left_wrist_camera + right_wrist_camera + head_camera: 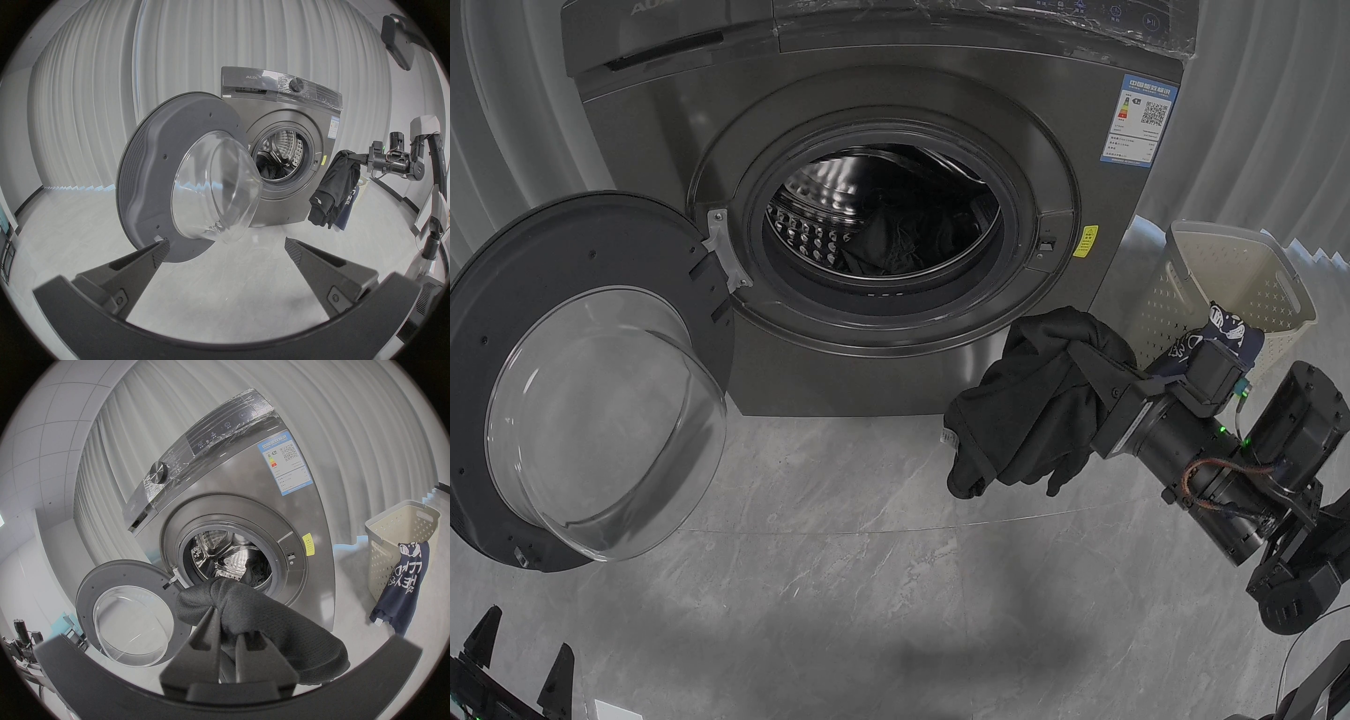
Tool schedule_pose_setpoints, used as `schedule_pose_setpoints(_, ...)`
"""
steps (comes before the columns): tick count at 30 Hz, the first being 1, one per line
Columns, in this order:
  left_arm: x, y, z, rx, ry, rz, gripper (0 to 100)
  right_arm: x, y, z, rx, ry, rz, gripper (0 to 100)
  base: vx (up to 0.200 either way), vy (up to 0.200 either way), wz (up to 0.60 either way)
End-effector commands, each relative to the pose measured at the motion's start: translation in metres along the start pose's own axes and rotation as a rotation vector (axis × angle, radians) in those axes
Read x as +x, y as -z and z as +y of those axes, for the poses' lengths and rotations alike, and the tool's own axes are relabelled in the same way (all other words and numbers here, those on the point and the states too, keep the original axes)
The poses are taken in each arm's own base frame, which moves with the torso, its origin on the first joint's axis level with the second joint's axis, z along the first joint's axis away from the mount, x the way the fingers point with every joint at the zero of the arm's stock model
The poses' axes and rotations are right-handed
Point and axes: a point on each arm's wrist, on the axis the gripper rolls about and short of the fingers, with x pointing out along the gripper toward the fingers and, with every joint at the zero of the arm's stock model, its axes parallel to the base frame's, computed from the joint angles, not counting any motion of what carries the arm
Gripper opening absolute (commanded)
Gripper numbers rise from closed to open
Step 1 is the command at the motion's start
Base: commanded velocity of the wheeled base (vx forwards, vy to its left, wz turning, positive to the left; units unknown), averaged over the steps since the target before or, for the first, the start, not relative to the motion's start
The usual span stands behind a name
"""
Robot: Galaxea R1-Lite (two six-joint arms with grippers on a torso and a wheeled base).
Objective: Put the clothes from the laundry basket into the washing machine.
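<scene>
black garment (pixel 1031 403) in the right claw (pixel 228 631), near the washing machine (pixel 1050 141)

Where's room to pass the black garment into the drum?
Drum mouth is open, dark clothes low inside. Bare floor lies between the swung-out door and the black garment. Crowded at the basket, navy shirt over its rim.

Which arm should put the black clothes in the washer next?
The right. The right gripper is shut on the black garment, close before the open washing machine. The left gripper is open, empty and low.
</scene>
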Motion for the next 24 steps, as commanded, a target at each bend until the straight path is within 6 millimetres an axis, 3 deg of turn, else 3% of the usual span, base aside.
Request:
schedule_pose_setpoints(1,0.0,0.004,0.0,-0.007,-0.002,0.003,100,-0.001,0.004,0.003,-0.002,-0.014,0.018,0,0.0,0.0,0.0)
schedule_pose_setpoints(4,0.0,0.004,0.0,-0.01,-0.004,0.003,100,0.006,0.012,0.005,-0.008,-0.022,0.039,0,0.0,0.0,0.0)
schedule_pose_setpoints(7,0.0,0.005,0.0,-0.003,-0.005,0.003,100,0.015,0.017,0.01,-0.009,-0.036,0.037,0,-0.2,0.0,0.0)
schedule_pose_setpoints(12,0.0,0.004,0.0,0.005,-0.011,-0.002,100,0.029,0.013,0.015,-0.001,-0.049,0.003,0,0.0,0.0,0.0)
schedule_pose_setpoints(19,0.0,0.004,0.0,0.011,-0.013,-0.003,100,0.051,0.026,0.032,0.016,-0.095,-0.006,0,0.0,0.0,0.0)
schedule_pose_setpoints(21,-0.006,-0.02,0.0,-0.016,-0.001,-0.142,100,0.057,0.025,0.037,0.025,-0.104,-0.028,0,0.0,0.0,0.0)
schedule_pose_setpoints(22,-0.014,-0.045,-0.001,-0.027,0.02,-0.25,100,0.06,0.024,0.039,0.028,-0.109,-0.036,0,0.0,0.0,0.0)
schedule_pose_setpoints(23,-0.015,-0.051,-0.001,-0.03,0.029,-0.27,100,0.06,0.025,0.04,0.028,-0.112,-0.035,0,0.0,0.0,0.0)
schedule_pose_setpoints(24,-0.017,-0.069,-0.002,-0.038,0.099,-0.266,100,0.064,0.023,0.044,0.035,-0.126,-0.049,0,0.0,0.0,0.0)
